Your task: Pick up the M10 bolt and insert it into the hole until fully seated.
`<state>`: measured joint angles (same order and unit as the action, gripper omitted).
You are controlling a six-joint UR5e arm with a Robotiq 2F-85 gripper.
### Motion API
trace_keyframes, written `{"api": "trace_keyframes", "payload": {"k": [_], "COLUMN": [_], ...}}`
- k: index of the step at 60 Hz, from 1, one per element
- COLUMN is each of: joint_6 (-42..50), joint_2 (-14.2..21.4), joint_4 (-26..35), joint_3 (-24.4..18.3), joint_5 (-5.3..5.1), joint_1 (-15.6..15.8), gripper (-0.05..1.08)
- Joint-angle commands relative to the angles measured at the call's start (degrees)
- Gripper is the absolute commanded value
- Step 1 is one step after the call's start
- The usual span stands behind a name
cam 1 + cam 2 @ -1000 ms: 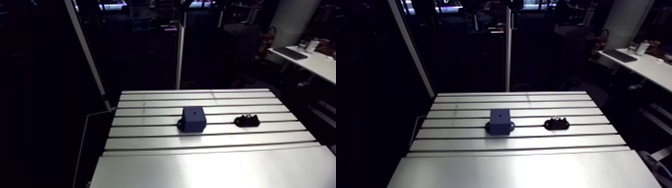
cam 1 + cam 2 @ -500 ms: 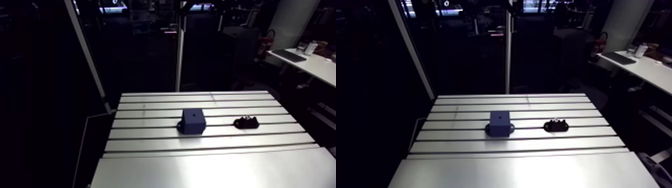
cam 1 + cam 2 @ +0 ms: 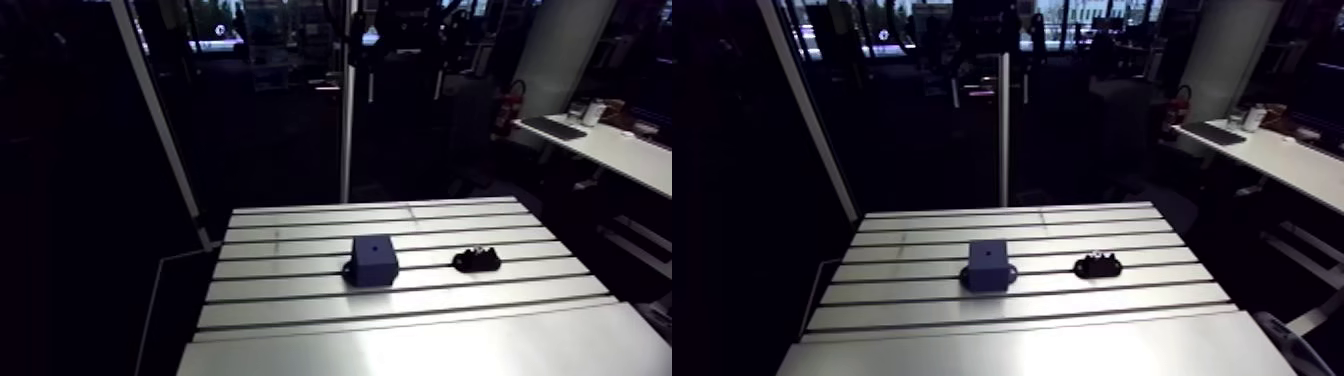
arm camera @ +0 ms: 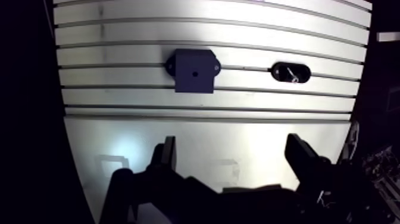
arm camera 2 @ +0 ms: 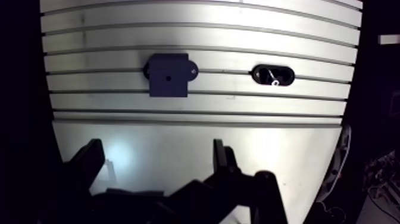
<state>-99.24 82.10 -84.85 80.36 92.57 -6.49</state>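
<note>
**A:** What fills most of the scene?

**B:** The slotted aluminium table [image 3: 400,340]. Its far part has long parallel grooves running across it. The near part is a smooth plate with a bright patch of reflected light.

**A:** And the gripper?

**B:** In the wrist view the gripper [image 4: 232,144] hangs above the smooth plate, on the near side of the grooves. Its two dark fingers [image 4: 303,156] stand wide apart with only bare plate showing between them. They grasp nothing.

**A:** What lies on the table?

**B:** Two things, both on the grooved part and well ahead of the gripper. The larger is a dark blue block [image 3: 373,261]. It is boxy, has a small ear at its base on either side, and sits flat across a groove.

**A:** Where is the hole?

**B:** The hole [image 4: 194,74] is a small dark spot in the middle of the block's top face, and it looks open.

**A:** And the second thing?

**B:** A low black holder [image 3: 477,261], oval when seen from above. It sits on the same strip of grooves as the block. In the arm view it is to the block's right and clearly apart from it.

**A:** And the bolt?

**B:** A small pale glint sits in the holder's middle, and I take that for the bolt [image 4: 290,72]. It is too small for me to tell head from shank. It rests in the holder, apart from the block and far from the fingers.
</note>
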Motion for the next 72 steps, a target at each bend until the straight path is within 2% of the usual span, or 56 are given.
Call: {"api": "trace_keyframes", "payload": {"k": [1,8,26,41,48,52,58,60,61,62,63,65,66,67,68,71,72], "joint_6": [-1.2,-2.0,-6.7,-9.8,-10.8,-12.0,-14.2,-15.4,-15.4,-15.9,-15.9,-16.9,-16.9,-17.3,-17.3,-18.0,-18.0], "joint_2": [1.8,1.8,2.3,2.9,2.9,2.9,2.9,2.9,2.9,2.9,2.9,2.8,2.8,2.8,2.8,2.8,2.8], "joint_4": [-0.7,-1.8,-7.3,-17.1,-18.5,-20.5,-26.1,-29.2,-29.2,-30.3,-30.3,-31.9,-31.9,-32.4,-32.4,-33.4,-33.4], "joint_3": [1.8,2.1,4.9,10.9,12.9,14.8,17.8,19.6,19.6,20.4,20.4,21.9,21.9,22.2,22.2,23.2,23.2], "joint_5": [-0.05,0.01,-0.14,-0.52,-0.33,-0.56,-1.74,-2.94,-2.94,-3.63,-3.63,-4.88,-4.88,-5.42,-5.42,-6.4,-6.4], "joint_1": [-2.5,-3.1,-7.5,-10.0,-11.7,-12.7,-14.3,-15.8,-15.8,-16.5,-16.5,-17.7,-17.7,-18.3,-18.3,-19.4,-19.4], "gripper": [0.01,0.01,0.01,0.01,0.01,0.01,0.01,0.01,0.01,0.01,0.01,0.01,0.01,0.01,0.01,0.01,0.01]}}
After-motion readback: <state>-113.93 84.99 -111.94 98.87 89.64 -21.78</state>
